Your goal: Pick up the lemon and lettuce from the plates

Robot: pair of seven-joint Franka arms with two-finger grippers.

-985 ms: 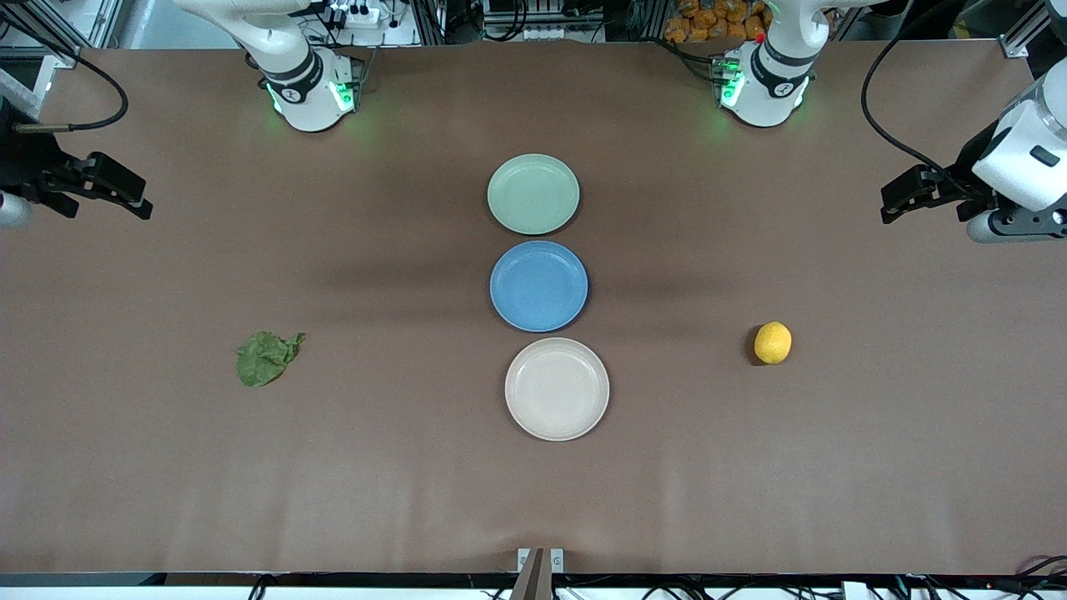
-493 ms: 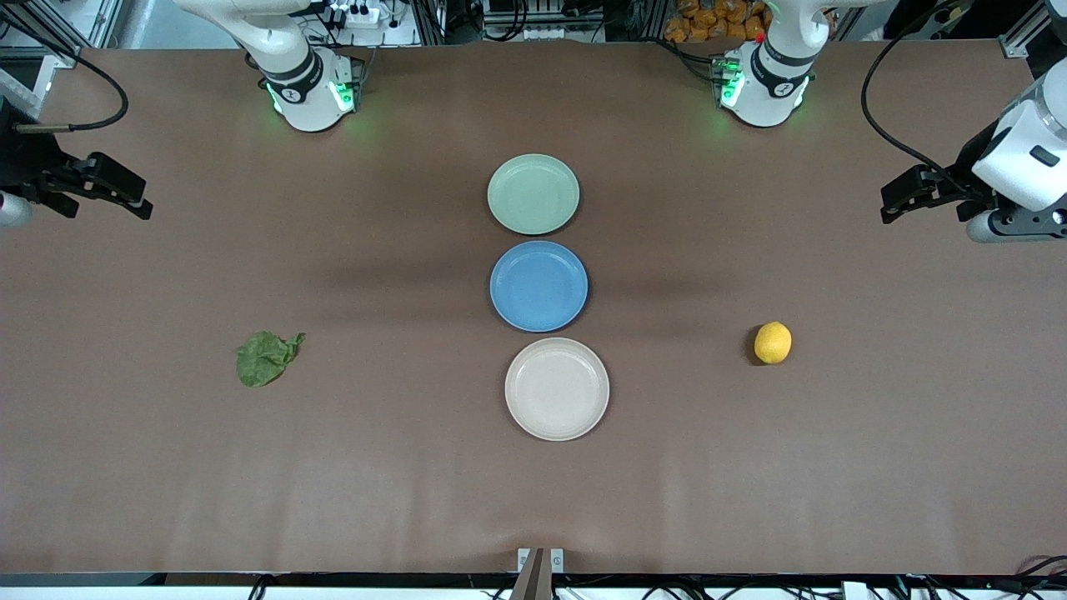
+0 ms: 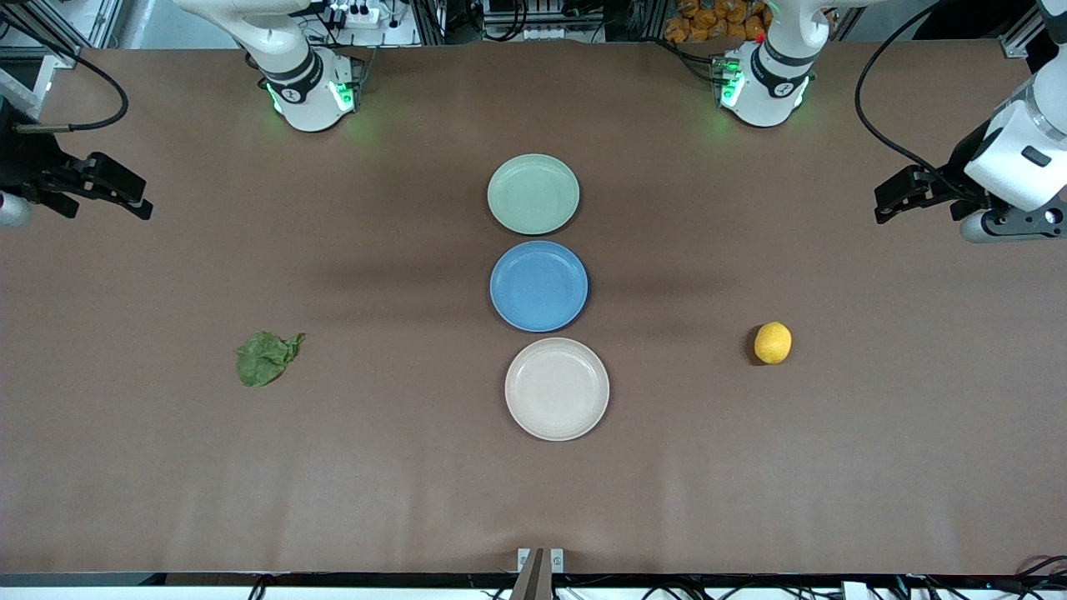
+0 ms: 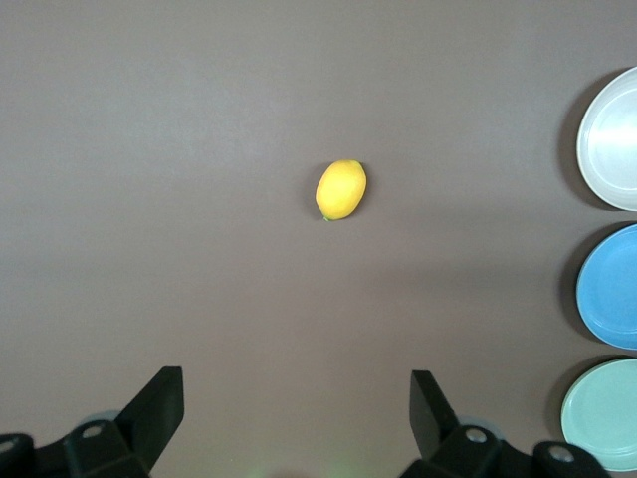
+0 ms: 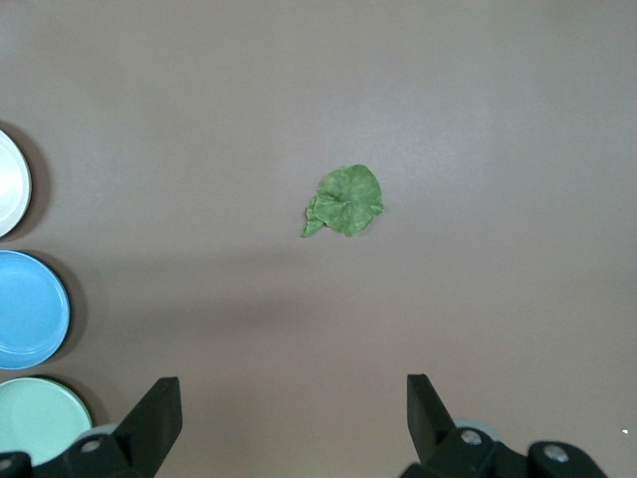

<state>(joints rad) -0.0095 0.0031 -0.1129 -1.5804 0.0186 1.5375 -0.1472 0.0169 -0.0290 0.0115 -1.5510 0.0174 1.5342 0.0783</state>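
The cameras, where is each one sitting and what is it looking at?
Front view: high across the table, facing both bases; shows the mint plate, blue plate, cream plate, the left gripper and right gripper over the table's ends.
Left wrist view: on the left arm, looking down at the lemon lying on the table; its own fingers spread open.
Right wrist view: on the right arm, looking down at the lettuce; open fingers too.
Shared: all show the three plates.
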